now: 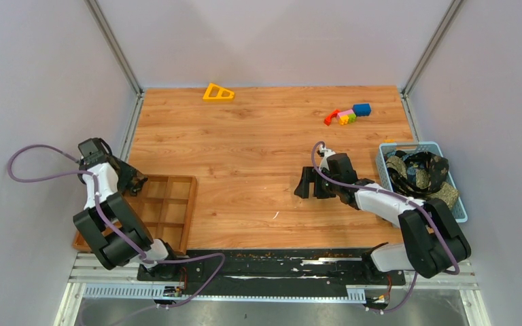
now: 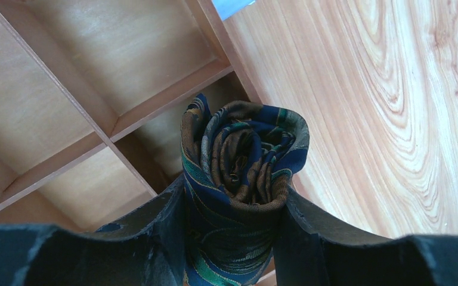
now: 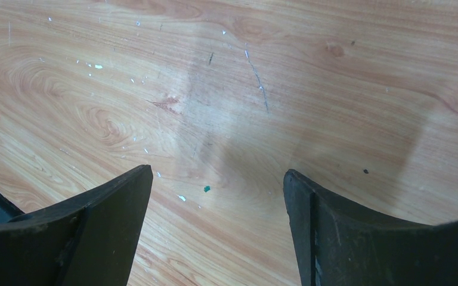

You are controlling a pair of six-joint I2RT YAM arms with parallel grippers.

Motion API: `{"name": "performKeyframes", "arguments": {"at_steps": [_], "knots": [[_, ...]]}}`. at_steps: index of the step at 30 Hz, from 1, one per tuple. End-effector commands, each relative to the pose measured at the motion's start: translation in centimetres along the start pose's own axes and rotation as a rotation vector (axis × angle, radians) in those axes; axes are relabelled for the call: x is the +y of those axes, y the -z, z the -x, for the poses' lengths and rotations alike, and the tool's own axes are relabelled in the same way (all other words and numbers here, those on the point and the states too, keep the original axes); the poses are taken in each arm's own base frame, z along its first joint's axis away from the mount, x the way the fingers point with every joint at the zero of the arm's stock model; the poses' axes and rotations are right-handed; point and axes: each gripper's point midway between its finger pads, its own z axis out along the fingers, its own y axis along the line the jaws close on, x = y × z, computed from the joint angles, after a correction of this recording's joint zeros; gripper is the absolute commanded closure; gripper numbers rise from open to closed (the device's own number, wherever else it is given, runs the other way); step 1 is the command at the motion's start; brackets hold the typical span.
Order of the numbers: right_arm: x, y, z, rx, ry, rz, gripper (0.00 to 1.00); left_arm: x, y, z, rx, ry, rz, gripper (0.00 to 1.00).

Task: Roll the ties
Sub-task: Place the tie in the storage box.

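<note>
My left gripper (image 2: 234,192) is shut on a rolled tie (image 2: 244,149), a tight coil of dark blue, brown and teal fabric. It holds the coil upright over the far edge of the wooden compartment tray (image 2: 113,128). In the top view this gripper (image 1: 134,183) hangs over the tray's (image 1: 194,210) far edge, and the roll is too dark to make out there. Several unrolled ties (image 1: 418,173) lie heaped in a blue basket (image 1: 383,163) at the right. My right gripper (image 1: 315,185) is open and empty just above bare table (image 3: 217,174).
A yellow triangle block (image 1: 218,92) lies at the far edge. A cluster of small colourful toy blocks (image 1: 346,114) lies at the far right. The tray's compartments seen in the left wrist view hold nothing, save one with something dark blue in it, partly hidden by the left finger. Grey walls close in the table.
</note>
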Motion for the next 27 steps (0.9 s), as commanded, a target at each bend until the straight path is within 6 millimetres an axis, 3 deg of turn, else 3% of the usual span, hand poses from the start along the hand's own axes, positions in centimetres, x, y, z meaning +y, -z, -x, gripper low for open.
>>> {"name": "performKeyframes", "arguments": {"at_steps": [1,12,19,27], "knots": [[0.2,-0.2,0.8,-0.015,0.017,0.015,0.18,0.2,-1.4,0.1,0.001,0.086,-0.013,1.00],[0.2,-0.3,0.7,-0.014,0.018,0.015,0.18,2.6,-3.4,-0.1,-0.033,0.153,0.088,1.00],[0.2,-0.3,0.7,-0.012,0.018,0.017,0.18,4.1,-4.7,-1.9,0.011,0.207,0.153,0.93],[0.2,-0.3,0.7,-0.012,0.016,0.017,0.18,3.9,-4.5,-2.2,-0.002,0.241,0.133,0.65]]}}
